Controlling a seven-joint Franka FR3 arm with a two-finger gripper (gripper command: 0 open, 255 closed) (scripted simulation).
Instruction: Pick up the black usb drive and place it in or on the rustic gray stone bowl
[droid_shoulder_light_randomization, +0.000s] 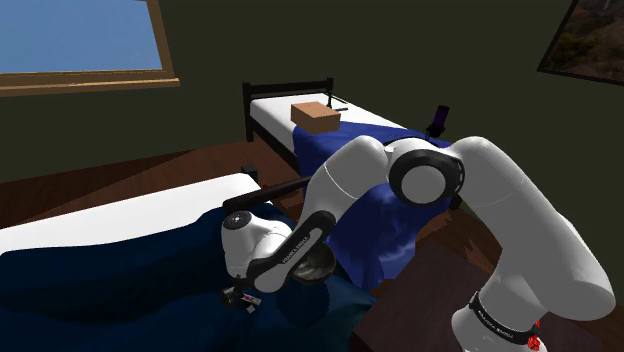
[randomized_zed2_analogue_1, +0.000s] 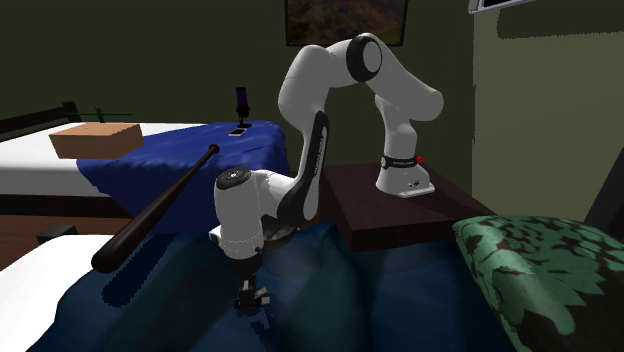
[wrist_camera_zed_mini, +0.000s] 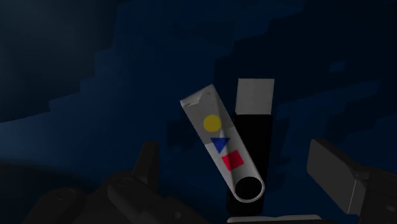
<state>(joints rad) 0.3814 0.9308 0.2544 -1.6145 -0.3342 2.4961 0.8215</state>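
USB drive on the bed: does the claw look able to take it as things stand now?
Probably yes. The wrist view shows the USB drive lying on the dark blue bedcover, between the open fingers of the claw, with nothing covering it.

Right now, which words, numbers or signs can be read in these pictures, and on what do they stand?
Words or numbers: none readable.
On the usb drive, grey cover: yellow circle, blue triangle, red square; no letters.
On the arm's base band: pale lettering, too small to read.
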